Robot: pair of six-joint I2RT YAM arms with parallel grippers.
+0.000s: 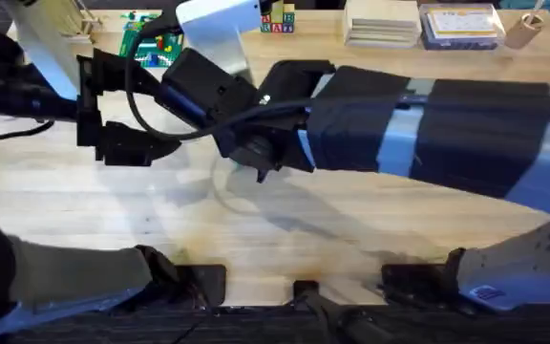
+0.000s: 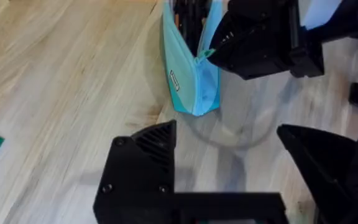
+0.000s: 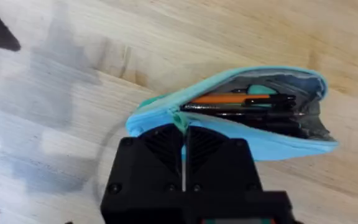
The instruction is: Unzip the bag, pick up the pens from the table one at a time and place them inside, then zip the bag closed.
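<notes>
Your bag lies on the table, its mouth gaping, with dark pens and an orange one already inside. So loading looks done and only the zipping is left. Your right gripper is pinched together on the zipper pull; your left gripper hangs spread wide and empty, just beside the bag's end.

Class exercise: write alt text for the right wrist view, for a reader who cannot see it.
A light blue bag lies open on the wooden table, black pens and an orange one inside. The right gripper, fingers together, is at the zipper pull at the bag's near end.
</notes>
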